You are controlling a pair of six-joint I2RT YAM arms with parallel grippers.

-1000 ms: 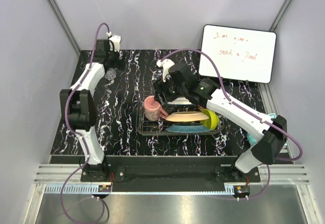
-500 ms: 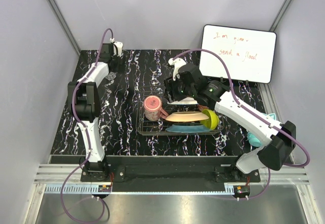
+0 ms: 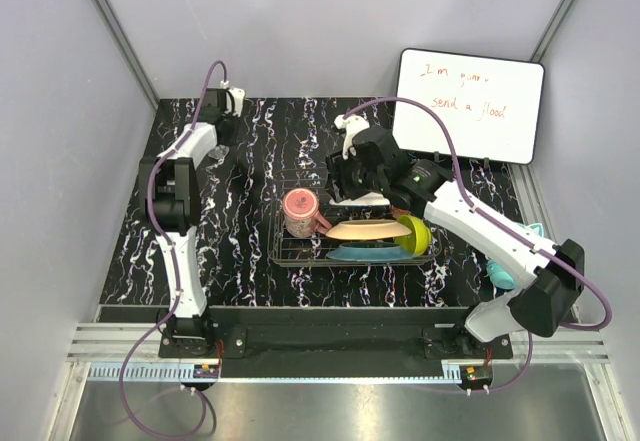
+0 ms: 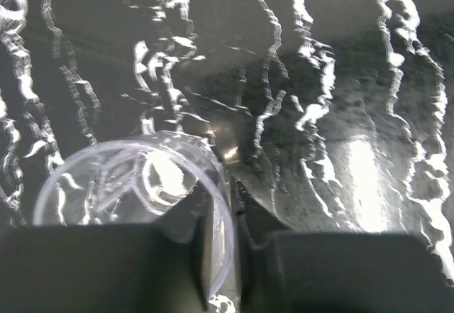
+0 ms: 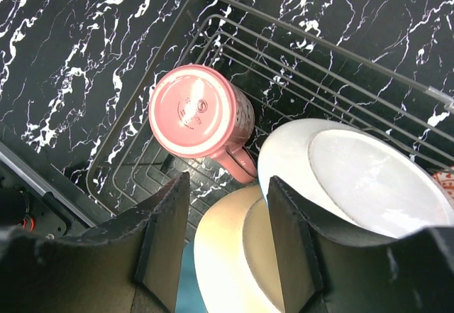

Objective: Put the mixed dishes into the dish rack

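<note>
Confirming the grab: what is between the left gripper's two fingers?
Left wrist view: the wall of the clear glass tumbler, pinched in the left gripper.

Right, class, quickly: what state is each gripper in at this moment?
Left gripper: closed on the rim of the glass.
Right gripper: open, holding nothing.

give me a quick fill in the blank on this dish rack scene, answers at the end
1. The left gripper pinches the clear glass by its ___.
2. The mug in the dish rack is ___ in colour.
3. The right gripper hangs above the rack with jaws ___.
Answers: rim; pink; open
</note>
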